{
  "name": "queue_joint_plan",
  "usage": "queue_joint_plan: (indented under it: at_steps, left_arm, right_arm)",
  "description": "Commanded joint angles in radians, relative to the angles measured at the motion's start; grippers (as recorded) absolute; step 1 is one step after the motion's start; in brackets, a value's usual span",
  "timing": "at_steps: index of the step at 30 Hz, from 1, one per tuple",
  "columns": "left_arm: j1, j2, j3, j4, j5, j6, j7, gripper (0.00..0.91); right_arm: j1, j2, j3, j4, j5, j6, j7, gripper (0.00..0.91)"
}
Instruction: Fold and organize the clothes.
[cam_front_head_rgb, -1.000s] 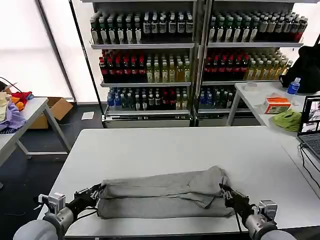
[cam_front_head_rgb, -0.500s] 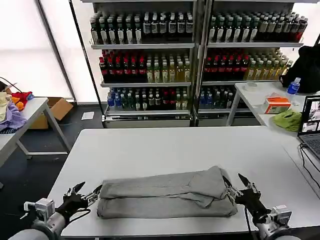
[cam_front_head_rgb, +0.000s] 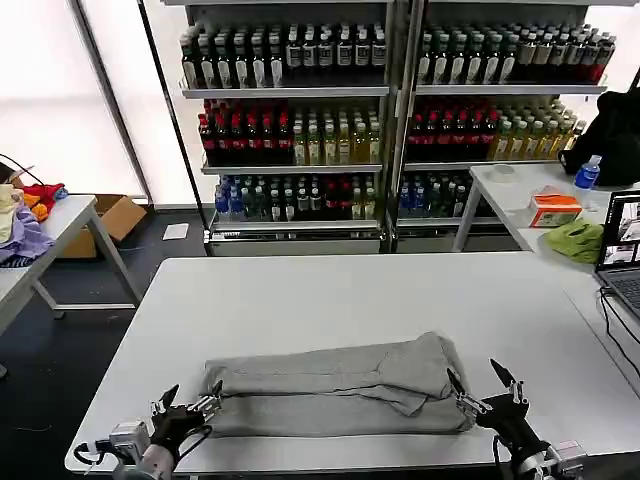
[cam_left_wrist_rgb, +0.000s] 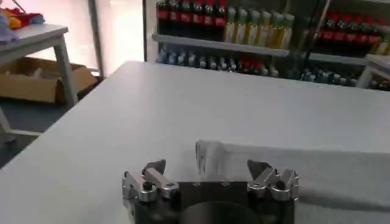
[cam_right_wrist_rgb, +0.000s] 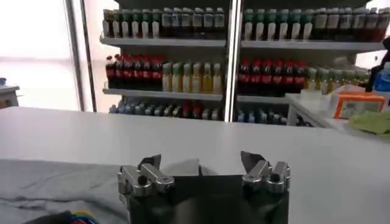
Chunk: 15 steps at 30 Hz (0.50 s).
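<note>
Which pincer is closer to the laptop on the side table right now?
Right. The right pincer sits open at the folded shirt's end on the laptop's side; the left pincer, also open, is at the shirt's opposite end.

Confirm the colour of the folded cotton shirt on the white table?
Light grey, plain on the visible side; the folded cotton shirt shows best in the head view.

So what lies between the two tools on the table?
The folded grey shirt spans the stretch between the left tool and right tool, both open, in the head view.
</note>
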Motion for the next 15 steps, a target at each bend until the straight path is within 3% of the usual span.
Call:
queue_joint_plan:
  at_steps: [1,2,6,15]
  left_arm:
    - [-0.010,-0.134,0.049,0.078,0.119,-0.022,-0.037,0.433]
    - [-0.010,-0.135,0.049,0.085,0.121,-0.024,-0.037,0.292]
    - [-0.015,-0.142,0.061,0.099,0.142,-0.036,-0.027,0.010]
    - [-0.011,-0.173,0.087,0.102,0.147,-0.049,-0.013,0.010]
  right_arm:
    - [-0.042,0.008,0.002,0.014,-0.015,0.021,0.005,0.907]
    - [-0.042,0.009,0.001,0.016,-0.017,0.021,0.004,0.907]
    - [-0.039,0.010,0.000,0.020,-0.017,0.018,0.002,0.907]
    - [-0.026,0.005,0.000,0.025,-0.004,0.003,0.014,0.907]
